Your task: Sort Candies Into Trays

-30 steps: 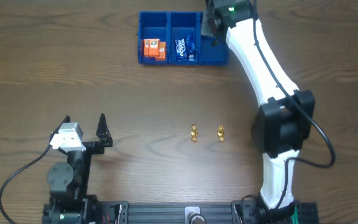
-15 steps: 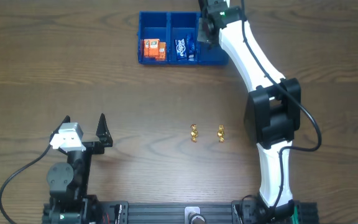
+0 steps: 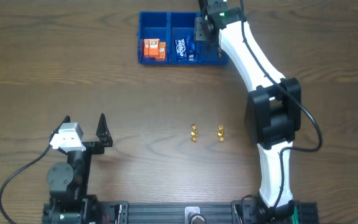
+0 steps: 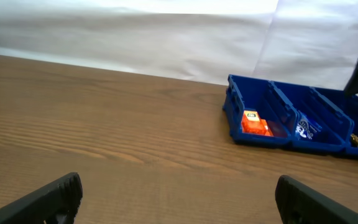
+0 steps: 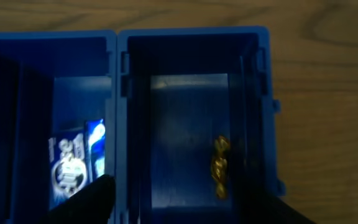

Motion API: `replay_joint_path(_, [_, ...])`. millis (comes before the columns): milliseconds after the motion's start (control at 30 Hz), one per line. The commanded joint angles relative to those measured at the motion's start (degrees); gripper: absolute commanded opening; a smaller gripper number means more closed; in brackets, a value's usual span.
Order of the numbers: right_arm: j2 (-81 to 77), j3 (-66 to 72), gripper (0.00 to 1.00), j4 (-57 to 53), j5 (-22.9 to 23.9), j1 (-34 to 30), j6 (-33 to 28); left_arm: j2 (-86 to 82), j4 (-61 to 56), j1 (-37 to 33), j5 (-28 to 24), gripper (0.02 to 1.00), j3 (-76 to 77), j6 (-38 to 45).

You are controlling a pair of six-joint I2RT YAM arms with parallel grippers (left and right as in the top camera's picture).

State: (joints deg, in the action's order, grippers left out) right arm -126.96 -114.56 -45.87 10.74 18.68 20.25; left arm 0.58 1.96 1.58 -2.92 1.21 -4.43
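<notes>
Top view: across the wooden table [image 3: 73, 74], the right arm [image 3: 253, 62] stretches from its base to the far edge, setting the right gripper [image 3: 204, 28] above the blue tray [image 3: 140, 31], a posture that fits a drop into the tray's right-hand compartment. Its jaws are spread wide with nothing between them, and the right wrist view looks straight down into that compartment, where a single gold candy [image 5: 219, 167] lies on the floor close to the outer wall. The tray's three bins appear to be kept by kind: orange candies [image 3: 153, 50] in the left compartment, blue-wrapped candies [image 3: 185, 48] in the middle, gold in the right. Near its own base, well apart from the tray, the left gripper [image 3: 84, 121] is parked well above the table, fingers released and empty, apparently leaving the work to the other arm. Two gold candies [image 3: 194, 132] wait side by side in the open middle of the table, near the right arm's elbow, probably the next pieces bound for the right-hand bin.
</notes>
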Motion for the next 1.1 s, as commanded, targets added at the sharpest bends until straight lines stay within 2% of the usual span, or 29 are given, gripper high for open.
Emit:
replay_joint_path(33, [18.6,11.2,0.68,0.2,-0.1,4.0,1.4,-0.3,2.4,-0.3,0.3,0.998,-0.9,0.4])
replay_joint_path(167, [28.7,26.9,0.689,-1.0,-1.0,10.9,8.8,-0.3,2.4,-0.3,0.3,0.998,-0.9,0.4])
replay_joint_path(267, [30.6,36.5,0.689,-1.8,-4.5,15.6,14.6,-0.3,2.4,-0.3,0.3,0.996,-0.9,0.4])
replay_joint_path(400, [30.5,48.3,0.687,-0.7,-5.1,20.8,21.2,-0.3,2.4,-0.3,0.3,0.998,-0.9,0.4])
replay_joint_path(567, [29.9,55.7,0.684,2.1,-7.0,22.1,22.6,-0.3,2.4,-0.3,0.3,0.998,-0.9,0.4])
replay_joint_path(933, [24.7,56.0,0.669,4.9,-8.1,22.7,24.6,-0.3,2.4,-0.3,0.3,0.998,-0.9,0.4])
replay_joint_path(1100, [24.2,56.0,0.599,6.2,-8.1,23.4,24.8,-0.3,2.4,-0.3,0.3,0.998,-0.9,0.4])
